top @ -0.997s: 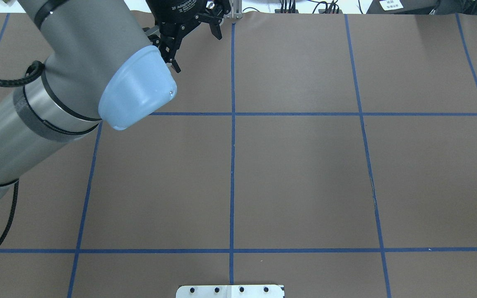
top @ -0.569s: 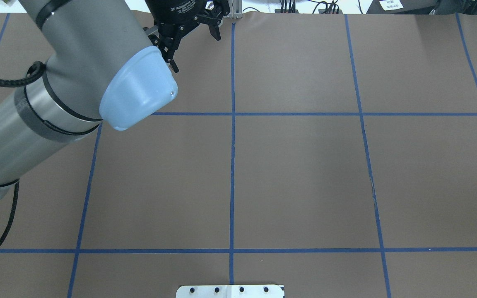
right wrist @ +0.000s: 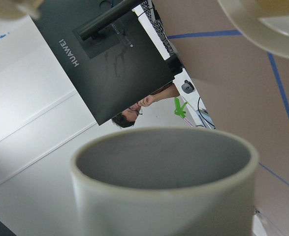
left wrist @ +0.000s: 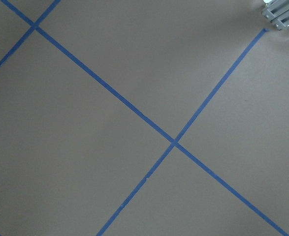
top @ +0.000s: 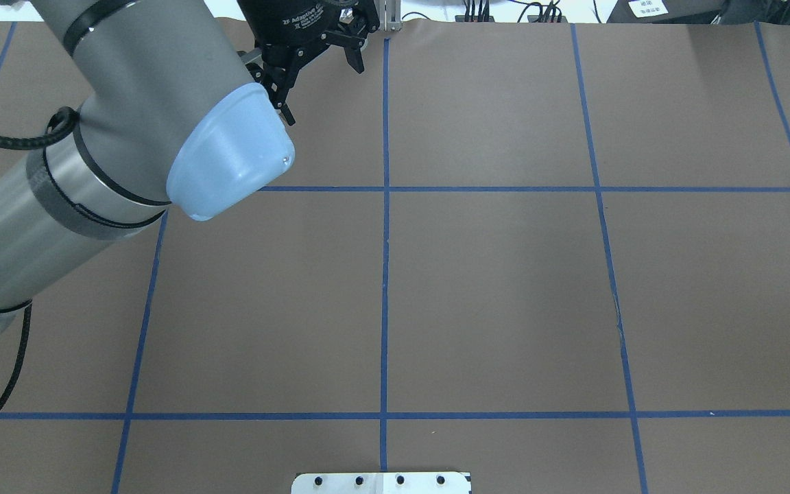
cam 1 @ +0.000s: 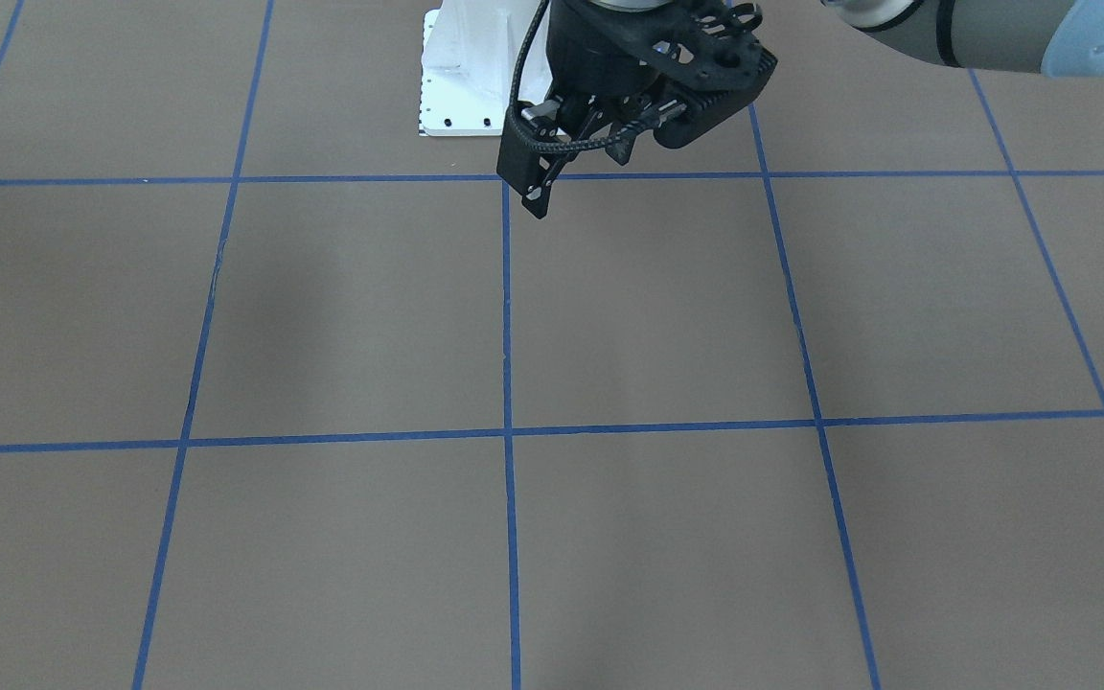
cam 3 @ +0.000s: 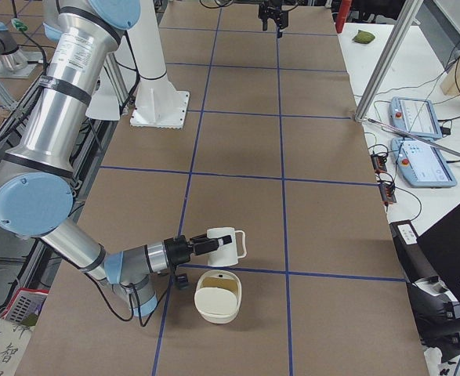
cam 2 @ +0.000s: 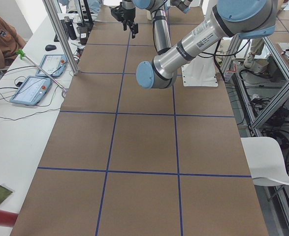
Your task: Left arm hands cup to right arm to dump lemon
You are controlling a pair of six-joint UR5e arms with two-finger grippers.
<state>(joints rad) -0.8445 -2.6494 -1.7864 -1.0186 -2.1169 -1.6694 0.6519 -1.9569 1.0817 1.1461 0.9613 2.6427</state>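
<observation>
My left gripper [top: 325, 95], with its black lattice bracket, hangs open and empty over the far edge of the table; it also shows in the front-facing view [cam 1: 595, 139]. The right arm's gripper [cam 3: 190, 247] shows only in the exterior right view, at the white cup [cam 3: 226, 244], which lies tipped on its side above the table, mouth toward the wrist camera. That gripper is closed on the cup and holds it. The right wrist view shows the cup's [right wrist: 164, 187] grey inside close up, with no lemon in sight. A cream bowl [cam 3: 218, 296] sits right beside the cup.
The brown table mat with blue tape lines [top: 505, 274] fills the overhead view. The white base plate [top: 381, 482] is at the near edge. A metal post [cam 3: 386, 59], tablets [cam 3: 418, 117] and a monitor [right wrist: 110, 64] stand on the operators' side.
The left gripper has hardly moved and stays open. The left arm's elbow has shifted a little.
</observation>
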